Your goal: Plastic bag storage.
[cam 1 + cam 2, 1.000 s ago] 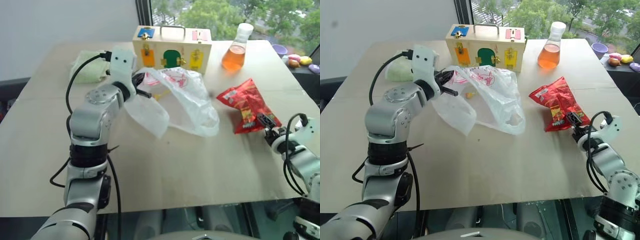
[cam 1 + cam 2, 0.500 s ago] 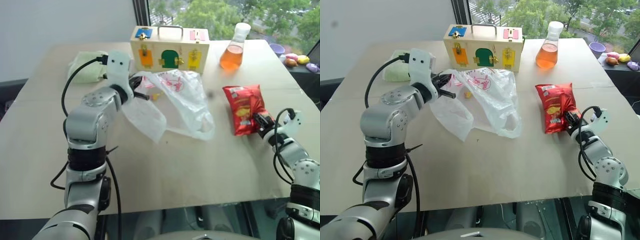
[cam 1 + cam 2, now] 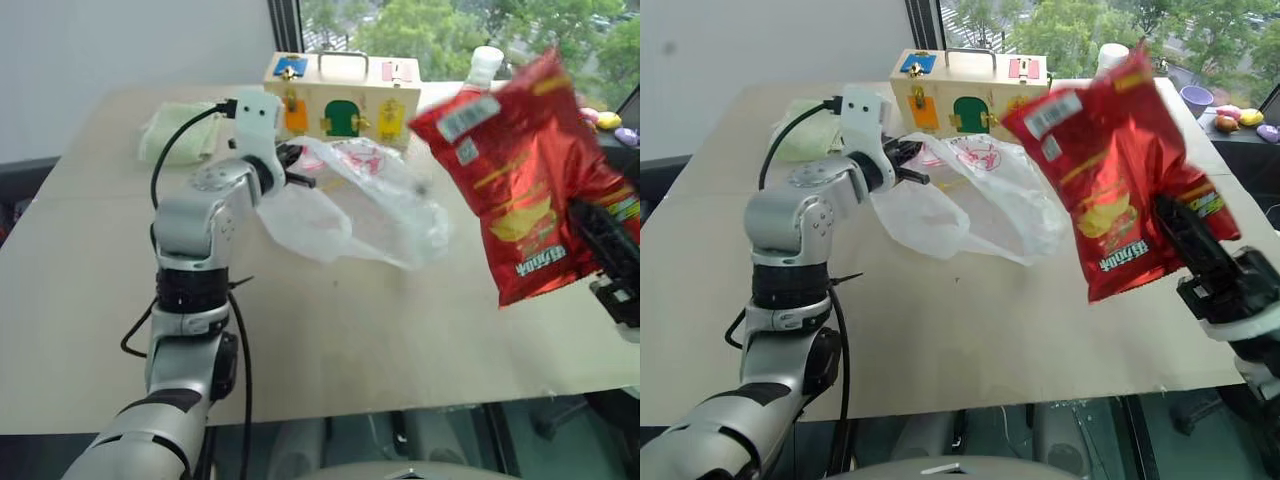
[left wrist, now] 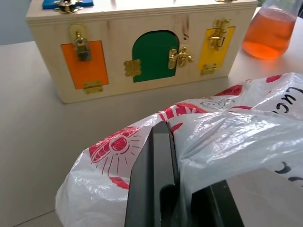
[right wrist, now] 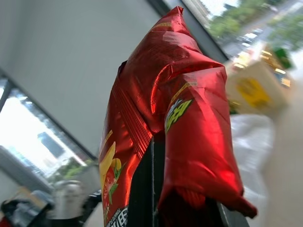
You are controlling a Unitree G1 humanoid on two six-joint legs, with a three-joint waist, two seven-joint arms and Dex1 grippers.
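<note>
Plastic bag (image 3: 370,205) pinched in left tool (image 3: 300,168); right tool (image 3: 1200,255) pinching snack packet (image 3: 1110,170).

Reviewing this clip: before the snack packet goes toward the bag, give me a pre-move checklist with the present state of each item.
1. Right gripper shut on the red snack packet: ok.
2. Packet lifted clear of the table: ok.
3. Left gripper shut on the plastic bag edge: ok.
4. Bag mouth open wide enough to take the packet: cannot tell.
5. Bag free of the wooden box and flask: ok.
</note>
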